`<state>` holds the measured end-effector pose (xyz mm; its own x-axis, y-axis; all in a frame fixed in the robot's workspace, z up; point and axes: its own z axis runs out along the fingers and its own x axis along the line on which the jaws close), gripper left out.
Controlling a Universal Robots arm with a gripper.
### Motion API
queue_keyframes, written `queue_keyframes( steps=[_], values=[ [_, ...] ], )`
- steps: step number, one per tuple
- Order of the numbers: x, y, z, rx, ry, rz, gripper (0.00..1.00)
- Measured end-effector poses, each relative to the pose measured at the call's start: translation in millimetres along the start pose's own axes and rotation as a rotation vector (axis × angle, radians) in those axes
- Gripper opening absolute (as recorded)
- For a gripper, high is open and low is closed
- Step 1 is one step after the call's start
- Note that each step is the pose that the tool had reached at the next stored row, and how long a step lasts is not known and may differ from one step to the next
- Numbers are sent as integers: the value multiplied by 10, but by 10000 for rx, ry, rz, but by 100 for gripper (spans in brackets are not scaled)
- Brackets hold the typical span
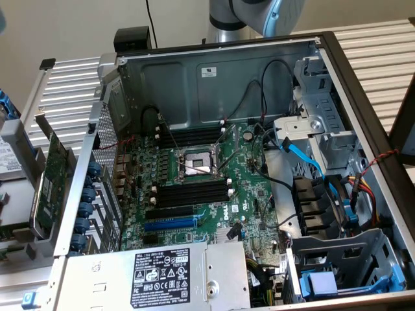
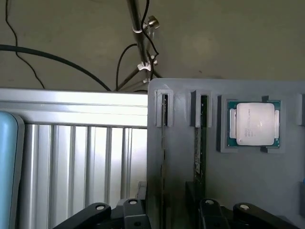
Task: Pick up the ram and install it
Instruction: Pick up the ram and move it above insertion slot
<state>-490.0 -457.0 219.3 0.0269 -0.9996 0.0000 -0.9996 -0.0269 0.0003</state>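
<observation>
Plainly, the hand [image 2: 169, 215] hung with its black, bolted fingers [image 2: 129, 210] spread wide apart, gripping nothing. Just beyond them the ram [image 2: 199, 143], a thin green board seen edge-on with a small white label, stood in a narrow slot of a matte grey holder [image 2: 181, 143]. Near it a square, metal-capped processor [image 2: 252, 123] sat in a recess. Beside the holder ran the ribbed aluminium table [image 2: 81, 157]. In the exterior view an open steel case [image 1: 214, 78] showed its green motherboard [image 1: 253, 194] and long black memory slots [image 1: 191, 192]
</observation>
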Motion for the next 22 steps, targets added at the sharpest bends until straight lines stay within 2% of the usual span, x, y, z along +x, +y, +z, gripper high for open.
queue_keyframes(
  steps=[6, 15, 22],
  values=[
    [39, 2, 79, 3, -17, 47, 45],
    [39, 1, 156, 7, -193, 67, 45],
    [42, 0, 186, 9, -213, 108, 43]
  ],
)
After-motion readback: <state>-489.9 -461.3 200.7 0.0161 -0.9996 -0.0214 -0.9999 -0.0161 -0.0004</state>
